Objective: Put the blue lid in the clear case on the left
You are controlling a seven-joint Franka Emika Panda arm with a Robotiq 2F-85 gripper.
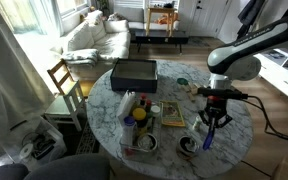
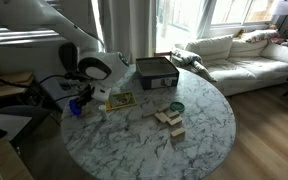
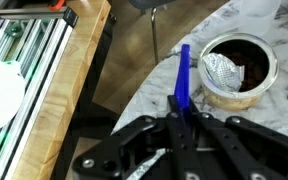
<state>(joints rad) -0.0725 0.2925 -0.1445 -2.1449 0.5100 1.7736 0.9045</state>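
Presently the pincer (image 3: 184,113) is seen clamped on the blue lid (image 3: 184,72). The lid is held edge-on between the fingers and shows beyond the fingertips as a thin blue strip. In the wrist view the lid is carried over the rim of the marble bench (image 3: 274,40), and wooden floor is visible past that edge. Just beside the lid, a round silver-rimmed can (image 3: 234,68) with crumpled foil inside is noted on the bench.

In an exterior view the pincer (image 1: 213,120) is held over the bench near its edge, with the lid (image 1: 208,138) hanging below it. The lid does not touch the surface.

The clear case (image 1: 131,110) is found well apart from the pincer, across the bench, with small items inside it. A black box (image 1: 134,72) is placed just beyond the case's far end. A teal disc (image 1: 181,82) is noted between the box and the pincer.
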